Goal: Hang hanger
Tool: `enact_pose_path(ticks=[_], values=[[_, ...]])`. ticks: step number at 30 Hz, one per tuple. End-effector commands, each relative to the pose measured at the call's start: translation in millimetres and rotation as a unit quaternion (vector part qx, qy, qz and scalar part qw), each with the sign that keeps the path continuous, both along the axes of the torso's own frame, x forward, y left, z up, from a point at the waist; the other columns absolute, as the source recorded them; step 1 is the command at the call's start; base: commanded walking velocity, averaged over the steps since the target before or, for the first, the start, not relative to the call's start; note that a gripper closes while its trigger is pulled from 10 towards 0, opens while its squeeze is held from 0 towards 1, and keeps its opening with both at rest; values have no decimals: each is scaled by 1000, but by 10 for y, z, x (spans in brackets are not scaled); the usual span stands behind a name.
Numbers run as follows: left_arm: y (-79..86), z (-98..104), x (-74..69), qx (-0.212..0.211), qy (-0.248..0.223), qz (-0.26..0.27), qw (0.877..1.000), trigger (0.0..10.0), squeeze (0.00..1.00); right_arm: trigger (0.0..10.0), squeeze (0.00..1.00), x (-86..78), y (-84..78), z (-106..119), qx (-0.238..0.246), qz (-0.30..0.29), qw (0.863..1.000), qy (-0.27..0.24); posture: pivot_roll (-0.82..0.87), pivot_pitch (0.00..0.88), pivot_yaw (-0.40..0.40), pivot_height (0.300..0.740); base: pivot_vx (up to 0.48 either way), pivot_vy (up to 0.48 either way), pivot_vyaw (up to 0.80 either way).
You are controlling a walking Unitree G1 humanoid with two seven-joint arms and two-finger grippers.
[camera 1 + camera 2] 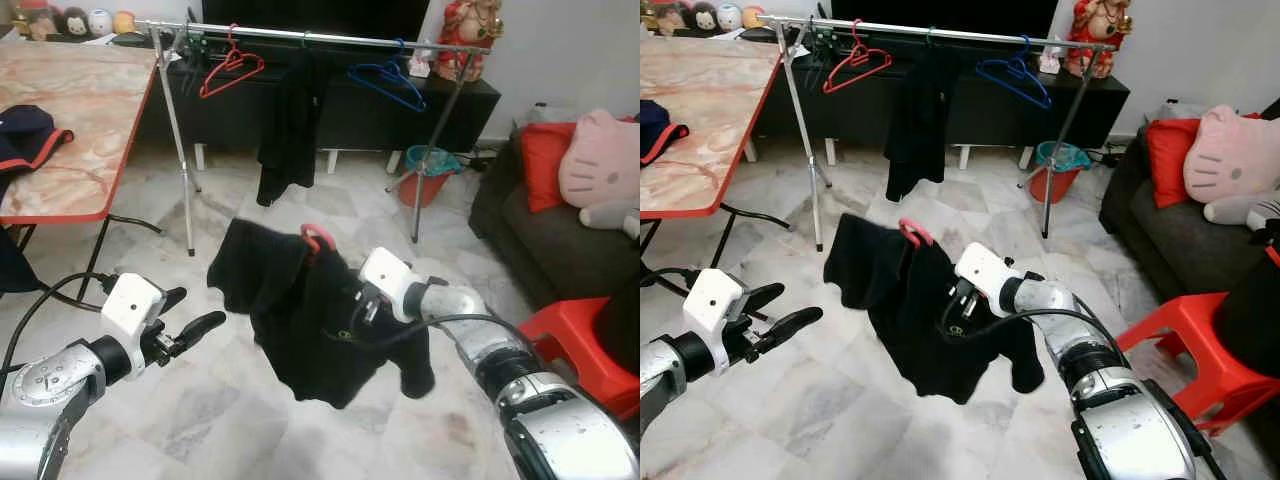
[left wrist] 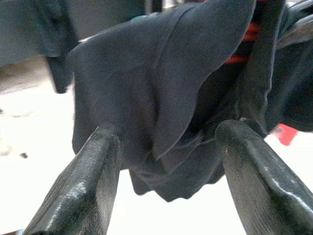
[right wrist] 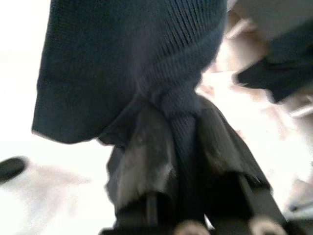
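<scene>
A black garment [image 1: 300, 300] on a red hanger [image 1: 318, 238] hangs in the air in front of me, above the marble floor. My right gripper [image 1: 358, 310] is shut on the garment's cloth [image 3: 181, 122], holding it up. To the left of the garment, my left gripper [image 1: 190, 315] is open and apart from it; its fingers [image 2: 88, 186] frame the cloth without touching. Behind stands the metal clothes rail [image 1: 320, 38] with a red hanger [image 1: 230, 68], a black garment [image 1: 290, 130] and a blue hanger [image 1: 390, 80] on it.
A marble-top table [image 1: 70, 110] with red edge stands at the left with dark clothing [image 1: 25, 135] on it. A dark sofa [image 1: 550, 240] with cushions and a red stool [image 1: 575, 345] are at the right. A small bin [image 1: 428, 172] sits by the rail's right leg.
</scene>
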State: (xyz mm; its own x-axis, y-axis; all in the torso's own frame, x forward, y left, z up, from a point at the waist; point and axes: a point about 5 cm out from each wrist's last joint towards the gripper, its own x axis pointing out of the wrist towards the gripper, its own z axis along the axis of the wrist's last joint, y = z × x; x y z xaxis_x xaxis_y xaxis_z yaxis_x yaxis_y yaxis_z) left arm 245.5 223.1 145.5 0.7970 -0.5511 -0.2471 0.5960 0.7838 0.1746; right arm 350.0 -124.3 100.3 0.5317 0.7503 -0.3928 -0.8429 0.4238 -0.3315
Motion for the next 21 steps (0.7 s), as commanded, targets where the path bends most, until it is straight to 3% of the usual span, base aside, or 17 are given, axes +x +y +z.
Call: enact_pose_path(ticks=[1, 11, 16, 21], values=[[-111, 23, -37, -10, 2, -35, 999, 10000, 0, 10000, 0, -18, -23, 66, 26, 32, 999, 2, 182, 10, -152, 740, 0, 0, 0], [-131, 170, -214, -25, 44, -144, 988, 10000, 0, 10000, 0, -158, -76, 9, 40, 126, 989, 64, 198, 14, -154, 740, 0, 0, 0], [-82, 171, -239, -11, 61, -160, 985, 10000, 0, 10000, 0, -189, -87, 5, 38, 152, 985, 78, 199, 15, -154, 740, 0, 0, 0], [-88, 209, -173, -5, 57, -161, 985, 10000, 0, 10000, 0, -248, -115, -38, 13, 190, 976, 105, 201, 17, -159, 740, 0, 0, 0]])
